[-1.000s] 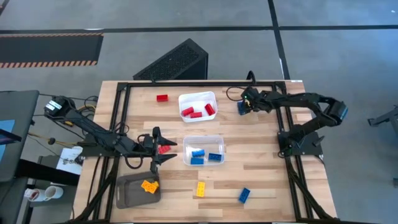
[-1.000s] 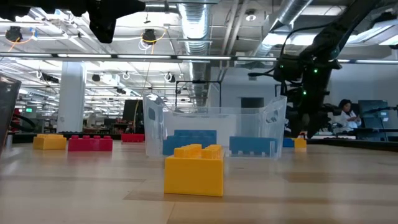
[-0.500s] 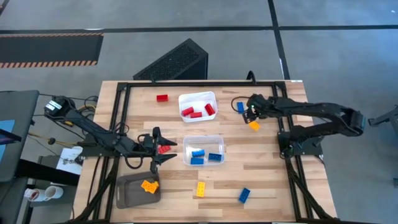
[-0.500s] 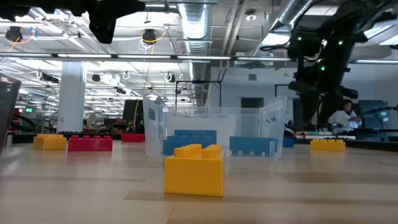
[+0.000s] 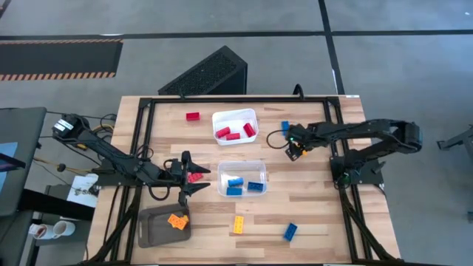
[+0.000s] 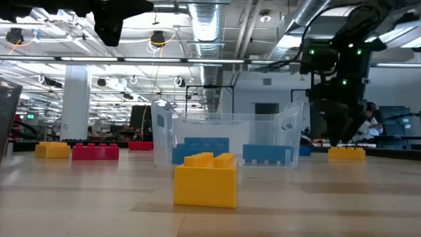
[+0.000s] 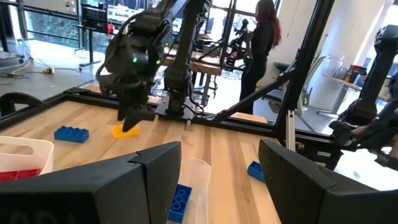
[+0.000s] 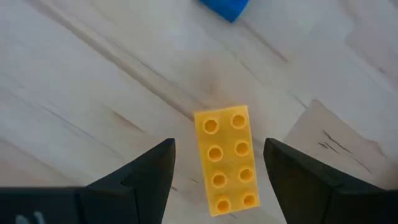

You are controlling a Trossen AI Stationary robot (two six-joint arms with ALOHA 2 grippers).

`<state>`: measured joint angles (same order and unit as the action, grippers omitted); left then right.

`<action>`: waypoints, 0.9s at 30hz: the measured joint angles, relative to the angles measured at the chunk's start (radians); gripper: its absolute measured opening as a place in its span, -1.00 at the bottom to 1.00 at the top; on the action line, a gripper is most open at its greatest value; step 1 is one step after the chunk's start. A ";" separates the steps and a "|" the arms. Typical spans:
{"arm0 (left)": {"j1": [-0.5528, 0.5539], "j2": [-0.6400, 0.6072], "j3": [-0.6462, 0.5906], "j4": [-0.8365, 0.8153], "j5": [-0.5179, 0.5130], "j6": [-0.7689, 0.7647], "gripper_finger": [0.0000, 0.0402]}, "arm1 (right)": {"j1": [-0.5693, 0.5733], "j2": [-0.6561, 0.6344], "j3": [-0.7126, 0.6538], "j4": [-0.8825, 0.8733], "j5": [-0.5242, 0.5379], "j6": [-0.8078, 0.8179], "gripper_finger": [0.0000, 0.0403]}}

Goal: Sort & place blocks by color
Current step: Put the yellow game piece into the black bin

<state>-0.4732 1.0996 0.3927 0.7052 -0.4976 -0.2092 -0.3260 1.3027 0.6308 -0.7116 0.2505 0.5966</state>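
Observation:
A yellow brick (image 8: 226, 160) lies flat on the table, studs up. My right gripper (image 8: 217, 162) is open and hangs just above it, one finger on either side, touching nothing. It stands right of the white tray (image 5: 235, 113). In the low view the right gripper (image 6: 340, 135) sits over the yellow brick (image 6: 346, 153). A blue brick (image 5: 285, 127) lies just beyond it. My left gripper (image 5: 194, 177) waits open over a red brick (image 5: 196, 177), left of the clear tray (image 5: 242, 166).
The white tray holds red bricks (image 5: 235, 133). Blue bricks (image 5: 244, 185) lie in the clear tray. The grey tray (image 5: 151, 229) holds yellow bricks (image 5: 177, 220). Loose bricks: red (image 5: 193, 116), yellow (image 5: 239, 224) and blue (image 5: 290, 232). A black frame rims the table.
My right gripper has moved from beside the blue brick at the far right toward the near edge and is now over the yellow brick. The yellow brick lay next to the blue one a second ago. It now lies farther toward the near edge, apart from the blue brick.

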 joint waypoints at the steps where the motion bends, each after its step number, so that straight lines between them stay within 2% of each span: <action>1: 0.000 0.000 0.000 0.000 0.003 -0.005 0.02 | 0.000 0.020 0.000 -0.002 -0.002 -0.002 0.34; 8: 0.000 0.000 0.000 0.000 0.004 -0.009 0.02 | -0.025 0.136 0.006 0.001 -0.091 -0.030 0.34; 13: 0.000 0.000 0.000 0.000 0.004 -0.007 0.02 | -0.025 0.179 0.009 0.007 -0.104 -0.044 0.31; 17: 0.000 0.000 0.000 0.000 0.004 -0.006 0.02 | -0.004 0.175 0.006 0.013 -0.113 -0.042 0.12; 22: 0.000 0.000 0.000 -0.004 0.005 -0.006 0.02 | 0.025 0.116 0.000 0.008 -0.131 -0.040 -0.37; 27: 0.000 0.000 0.000 -0.005 0.004 -0.006 0.02 | 0.070 0.021 -0.002 0.025 -0.163 -0.007 -0.41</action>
<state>-0.4732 1.0996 0.3927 0.7006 -0.4932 -0.2153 -0.2556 1.3237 0.6288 -0.6870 0.0875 0.5893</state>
